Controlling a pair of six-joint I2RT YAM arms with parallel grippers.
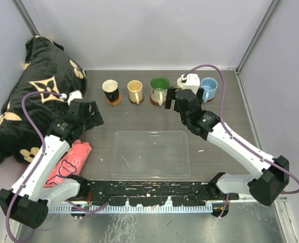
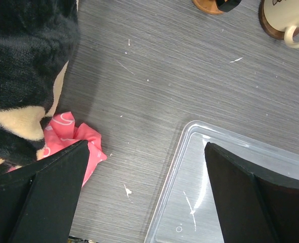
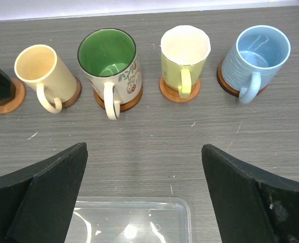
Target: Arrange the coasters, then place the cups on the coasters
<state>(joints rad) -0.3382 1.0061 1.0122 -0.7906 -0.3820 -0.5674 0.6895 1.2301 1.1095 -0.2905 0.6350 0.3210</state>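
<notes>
Five cups stand in a row at the back of the table, each on a brown coaster. From the left they are the black cup (image 1: 110, 90), cream cup (image 3: 42, 71), green-inside cup (image 3: 109, 55), yellow-tan cup (image 3: 184, 50) and light blue cup (image 3: 258, 55). Coasters (image 3: 173, 94) show under their bases. My right gripper (image 3: 144, 152) hangs open and holds nothing, in front of the green and yellow-tan cups. Left of the tray, my left gripper (image 2: 146, 147) is open over bare table, also holding nothing. The black cup (image 2: 225, 4) and cream cup (image 2: 286, 17) show at the top of the left wrist view.
A clear plastic tray (image 1: 150, 132) lies in the middle of the table, between the arms. A black plush blanket (image 1: 33, 96) fills the left side, with a pink packet (image 1: 71, 162) in front of it. White walls close the back and sides.
</notes>
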